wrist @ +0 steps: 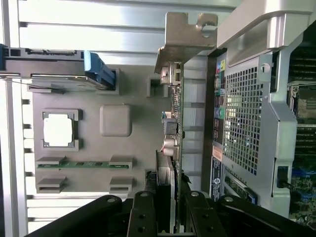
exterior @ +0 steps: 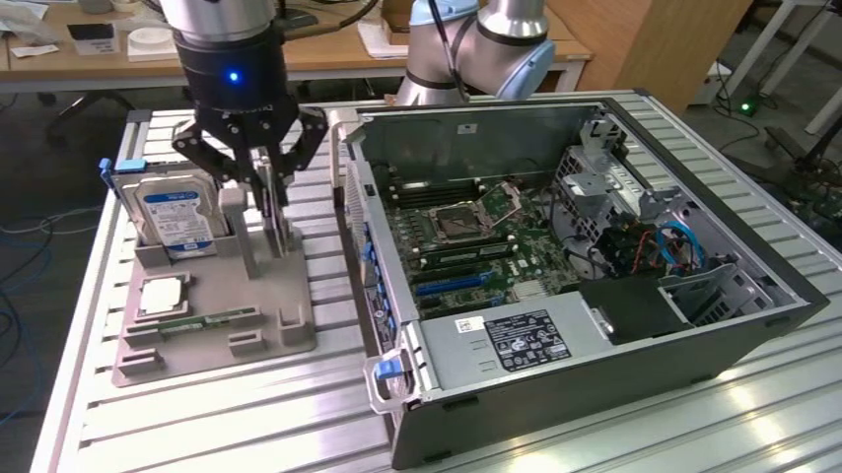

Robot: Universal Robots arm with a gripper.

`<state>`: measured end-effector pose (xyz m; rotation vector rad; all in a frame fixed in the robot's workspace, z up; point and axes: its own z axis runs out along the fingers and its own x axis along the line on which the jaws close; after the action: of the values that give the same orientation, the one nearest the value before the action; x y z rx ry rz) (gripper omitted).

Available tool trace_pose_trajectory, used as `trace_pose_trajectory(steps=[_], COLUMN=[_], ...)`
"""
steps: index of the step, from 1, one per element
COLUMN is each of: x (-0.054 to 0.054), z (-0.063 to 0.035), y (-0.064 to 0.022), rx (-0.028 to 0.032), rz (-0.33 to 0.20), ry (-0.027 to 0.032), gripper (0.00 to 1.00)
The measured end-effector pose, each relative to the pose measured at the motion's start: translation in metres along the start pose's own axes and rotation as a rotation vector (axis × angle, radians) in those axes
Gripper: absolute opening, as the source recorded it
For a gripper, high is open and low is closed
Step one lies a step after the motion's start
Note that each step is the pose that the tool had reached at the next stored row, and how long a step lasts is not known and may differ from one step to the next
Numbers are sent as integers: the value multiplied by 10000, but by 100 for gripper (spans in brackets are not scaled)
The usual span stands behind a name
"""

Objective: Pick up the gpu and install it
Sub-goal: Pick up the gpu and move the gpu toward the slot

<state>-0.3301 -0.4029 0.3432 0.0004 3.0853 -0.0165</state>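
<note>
The gripper (exterior: 270, 192) stands directly above the grey parts holder (exterior: 211, 340) on the tabletop (exterior: 736, 424). It points straight down, so the gpu (exterior: 274, 232) lies immediately below it and between its fingers. The gpu stands on edge in the holder, on the exterior view's right of the upright hard drive (exterior: 175, 217). In the wrist view the gripper (wrist: 169, 200) is partly closed. One finger is set against each face of the gpu (wrist: 174, 123), gripping the card across its thickness at the top edge. The frames do not show whether the card has left its slot in the holder (wrist: 138, 148). The long axis of the gpu runs level, from the gripped end out to the pale metal bracket (wrist: 185, 37) at the far end. The hold is therefore at the end opposite the bracket, not at mid-length. This axis runs parallel to the perforated rear panel of the computer case (wrist: 247, 113), which sits just beside the card. The open computer case (exterior: 593, 394) lies on its side on the exterior view's right of the holder. Its motherboard (exterior: 474, 236) faces up, well apart from the gripper.
</note>
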Motion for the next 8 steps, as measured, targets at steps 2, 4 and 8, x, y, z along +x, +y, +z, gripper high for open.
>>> trace_pose_trajectory(steps=[2, 4, 8], x=[-3, -6, -12], z=[-50, -101, -208], y=[-1, -1, -2], rx=[-1, -1, -1], rz=[0, 0, 0], ry=[0, 0, -1], gripper=[27, 27, 27])
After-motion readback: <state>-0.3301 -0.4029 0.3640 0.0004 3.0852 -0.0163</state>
